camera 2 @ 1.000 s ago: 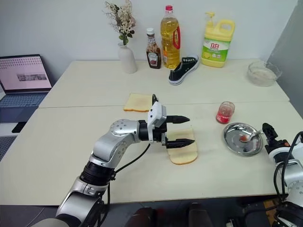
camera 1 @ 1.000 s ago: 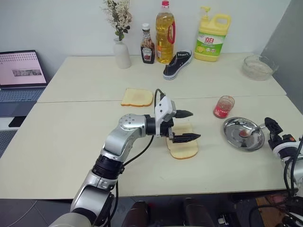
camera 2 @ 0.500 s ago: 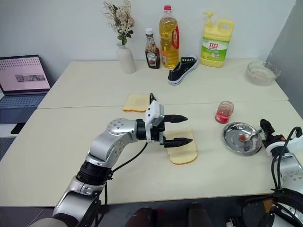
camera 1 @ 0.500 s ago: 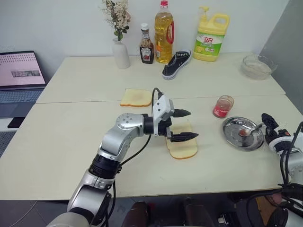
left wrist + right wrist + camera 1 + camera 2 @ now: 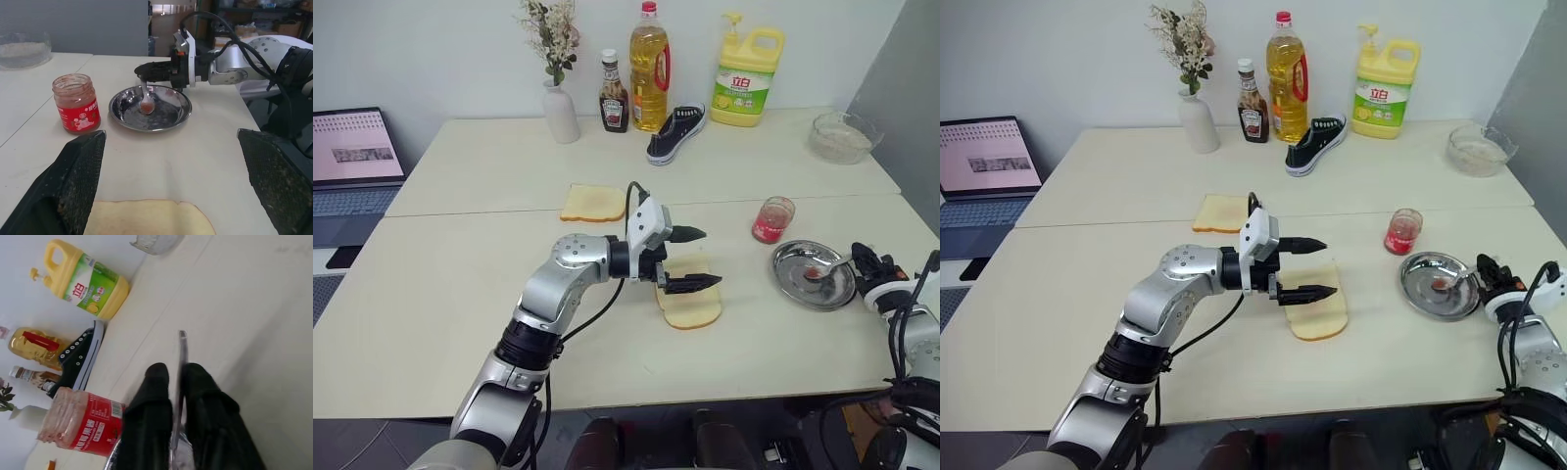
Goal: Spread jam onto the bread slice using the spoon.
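My worry is the lift: my right gripper (image 5: 157,71) has its jaws closed on the thin handle of the spoon (image 5: 146,99), whose bowl rests in the round steel dish (image 5: 122,112) with a dab of red jam on it. In the right wrist view the handle runs edge-on between the two black fingers (image 5: 149,416), a narrow pinch; I judge it could twist or slip out as I raise it, dropping the jam back in the dish or on the table (image 5: 460,284). A tilt of the wrist on the way over would shed the jam too. Dragging the bowl against the dish rim might also shove the dish toward the jam jar (image 5: 773,219), which stands just beside it.

The bread slice (image 5: 693,305) lies near the table's middle, well apart from the spoon. My left gripper (image 5: 691,259) hovers over its near end, jaws spread wide and holding nothing, so the slice is not pinned yet.
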`<action>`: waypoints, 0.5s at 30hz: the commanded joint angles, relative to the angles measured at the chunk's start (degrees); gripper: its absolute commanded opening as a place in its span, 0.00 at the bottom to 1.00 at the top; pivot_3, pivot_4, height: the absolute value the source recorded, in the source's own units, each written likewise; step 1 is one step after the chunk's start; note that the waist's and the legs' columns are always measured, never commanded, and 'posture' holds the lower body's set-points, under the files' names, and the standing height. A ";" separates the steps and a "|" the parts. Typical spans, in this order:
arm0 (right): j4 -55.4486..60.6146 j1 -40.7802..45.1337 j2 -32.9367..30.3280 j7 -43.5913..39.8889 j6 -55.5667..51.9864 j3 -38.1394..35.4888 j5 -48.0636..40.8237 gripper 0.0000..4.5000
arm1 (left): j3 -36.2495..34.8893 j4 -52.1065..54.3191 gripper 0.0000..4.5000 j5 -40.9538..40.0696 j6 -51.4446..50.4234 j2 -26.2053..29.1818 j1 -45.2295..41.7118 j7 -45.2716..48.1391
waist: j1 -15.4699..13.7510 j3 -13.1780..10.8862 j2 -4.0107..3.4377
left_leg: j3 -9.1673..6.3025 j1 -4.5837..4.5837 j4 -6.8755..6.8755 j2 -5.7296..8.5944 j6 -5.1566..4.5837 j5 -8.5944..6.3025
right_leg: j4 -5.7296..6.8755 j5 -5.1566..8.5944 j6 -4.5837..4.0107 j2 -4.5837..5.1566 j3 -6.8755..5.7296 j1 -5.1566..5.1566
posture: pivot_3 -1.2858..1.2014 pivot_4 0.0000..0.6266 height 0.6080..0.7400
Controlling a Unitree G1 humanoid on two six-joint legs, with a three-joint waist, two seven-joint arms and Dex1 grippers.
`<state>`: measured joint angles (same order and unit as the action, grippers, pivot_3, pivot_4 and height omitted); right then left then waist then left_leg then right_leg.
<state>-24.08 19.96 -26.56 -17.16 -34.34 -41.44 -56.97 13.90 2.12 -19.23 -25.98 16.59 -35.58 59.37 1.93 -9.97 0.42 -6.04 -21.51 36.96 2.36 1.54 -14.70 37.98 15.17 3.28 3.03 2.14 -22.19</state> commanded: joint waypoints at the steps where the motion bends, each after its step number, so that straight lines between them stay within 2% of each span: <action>1: 0.83 -0.24 -0.34 -0.61 -0.62 -0.31 0.09 0.01 | -0.45 2.10 1.00 -0.87 0.66 0.31 -1.01 0.06 | -0.08 -0.01 0.01 | 0.02 0.00 0.01 0.00 0.00 0.00 | -0.01 -0.02 0.03 0.01 0.04 0.00 | 0.52 0.24 1.00; 7: 9.02 -3.32 0.45 0.46 -2.45 -0.09 -1.14 0.01 | -0.87 1.50 1.00 -0.73 1.35 0.96 -1.13 0.33 | -0.10 -0.01 0.00 | 0.05 -0.03 -0.02 -0.02 0.00 0.00 | -0.02 -0.02 0.05 0.03 0.07 -0.05 | 0.52 0.24 1.00; 15: 37.49 -5.75 1.96 12.89 -6.31 2.52 -5.51 0.01 | -3.58 0.87 1.00 -1.47 0.87 1.94 -1.28 -1.36 | -0.05 -0.06 -0.08 | -0.03 -0.07 -0.02 -0.03 0.00 -0.01 | -0.01 -0.02 0.10 0.03 0.14 -0.13 | 0.52 0.24 1.00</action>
<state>6.41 13.13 -23.98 -6.89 -40.25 -39.73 -60.72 12.79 2.03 -19.31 -25.63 18.29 -35.67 58.73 1.89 -10.02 0.34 -6.07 -21.60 36.95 2.33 1.54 -14.70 37.97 15.17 3.41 3.06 2.27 -22.32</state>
